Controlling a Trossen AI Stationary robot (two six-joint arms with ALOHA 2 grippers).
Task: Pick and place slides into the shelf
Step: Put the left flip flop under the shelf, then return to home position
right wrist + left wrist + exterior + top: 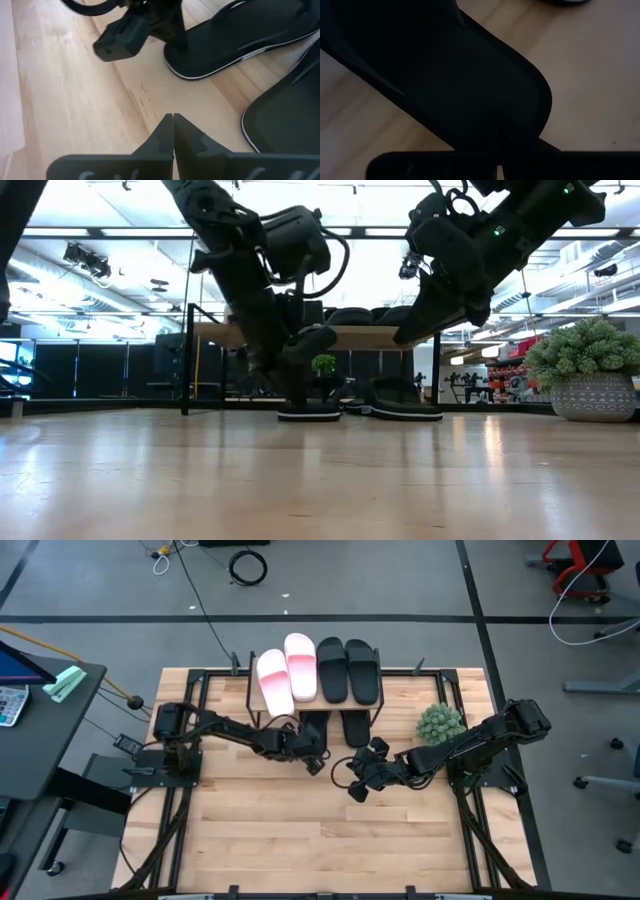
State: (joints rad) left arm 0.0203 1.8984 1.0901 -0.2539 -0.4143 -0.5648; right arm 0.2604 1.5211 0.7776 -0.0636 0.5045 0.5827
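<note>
four slides shelved, two black ones left
left gripper (312, 748) closed, empty, at a black slide (470, 85); right gripper (173, 120) closed, empty

On the shelf's (400, 675) light wood top, four slides lie side by side: two pale pink slides (286, 674) with wide straps at the left, two black slides (349, 670) at the right. Below, on the tabletop between the thin black frame legs, two more black slides lie flat: one (355, 727) in plain sight under the black pair, the other (309, 412) beside it, largely hidden from above, its white-edged sole showing in the low view.
</note>
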